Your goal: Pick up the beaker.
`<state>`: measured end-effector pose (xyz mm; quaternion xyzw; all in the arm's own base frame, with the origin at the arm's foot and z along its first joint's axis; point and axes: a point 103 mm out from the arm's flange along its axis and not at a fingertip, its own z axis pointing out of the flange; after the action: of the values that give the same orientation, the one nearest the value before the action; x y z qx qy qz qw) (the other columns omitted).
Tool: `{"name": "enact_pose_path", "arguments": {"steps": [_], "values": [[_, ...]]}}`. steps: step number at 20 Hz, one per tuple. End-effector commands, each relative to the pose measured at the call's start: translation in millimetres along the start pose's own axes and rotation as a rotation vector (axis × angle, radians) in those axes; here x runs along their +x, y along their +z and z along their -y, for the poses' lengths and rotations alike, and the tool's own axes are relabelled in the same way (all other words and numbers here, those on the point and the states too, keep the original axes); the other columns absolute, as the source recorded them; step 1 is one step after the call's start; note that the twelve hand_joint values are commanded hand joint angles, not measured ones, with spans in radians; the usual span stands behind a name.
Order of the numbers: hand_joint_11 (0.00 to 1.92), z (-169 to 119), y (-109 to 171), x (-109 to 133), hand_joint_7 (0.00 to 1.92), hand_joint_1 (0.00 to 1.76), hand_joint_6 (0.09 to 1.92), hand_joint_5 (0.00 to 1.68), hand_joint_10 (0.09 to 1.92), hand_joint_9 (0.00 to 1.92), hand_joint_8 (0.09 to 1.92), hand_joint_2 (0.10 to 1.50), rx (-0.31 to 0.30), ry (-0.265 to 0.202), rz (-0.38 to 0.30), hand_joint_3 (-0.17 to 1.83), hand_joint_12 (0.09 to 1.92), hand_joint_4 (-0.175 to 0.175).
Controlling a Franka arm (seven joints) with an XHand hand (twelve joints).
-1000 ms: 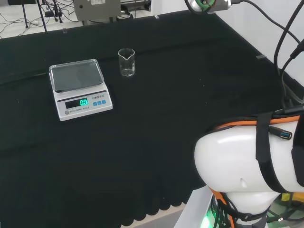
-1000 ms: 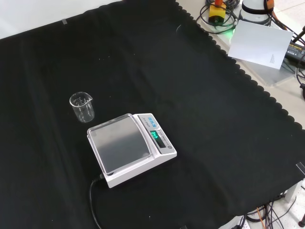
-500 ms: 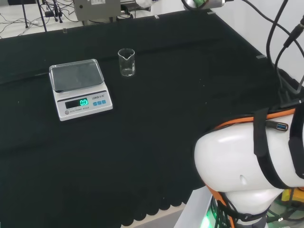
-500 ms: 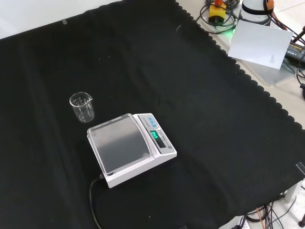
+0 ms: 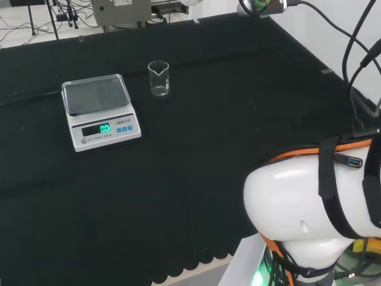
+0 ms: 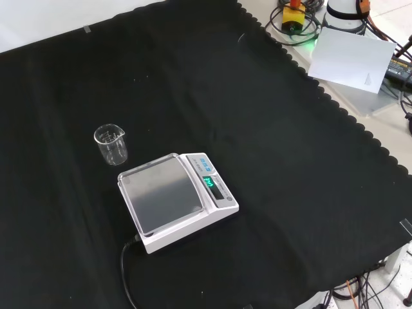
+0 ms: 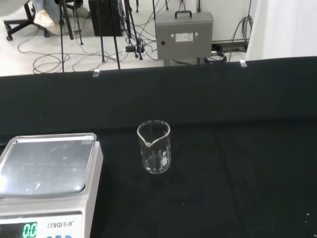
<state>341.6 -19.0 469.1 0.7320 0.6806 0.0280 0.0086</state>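
Fingers are something we cannot judge. From the head view we see the glass beaker [image 5: 159, 78] upright on the cloth, near the digital scale [image 5: 100, 111]. From the front it stands untouched; the wrist view faces it, so approach and grasp remain.

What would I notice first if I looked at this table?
Probably the white scale with its glowing green numbers, sitting on the black cloth. Just to its left in the front view stands a small clear glass beaker, upright and apart from the scale. In the head view, the arm's big white link bulges at bottom right.
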Motion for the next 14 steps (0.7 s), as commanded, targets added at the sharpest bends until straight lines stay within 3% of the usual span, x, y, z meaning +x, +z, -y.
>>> {"name": "enact_pose_path", "arguments": {"steps": [1, 14], "values": [[0.00, -64, 61, -27, 0.00, 0.54, 0.09, 0.04, 0.84, 0.09, 0.41, 0.71, 0.029, -0.020, -0.011, 0.13, 1.37, 0.054], [0.00, -156, 125, -13, 0.00, 0.56, 0.09, 0.00, 0.84, 0.09, 0.37, 0.72, 0.084, -0.083, -0.006, 0.12, 1.37, 0.062]]}}
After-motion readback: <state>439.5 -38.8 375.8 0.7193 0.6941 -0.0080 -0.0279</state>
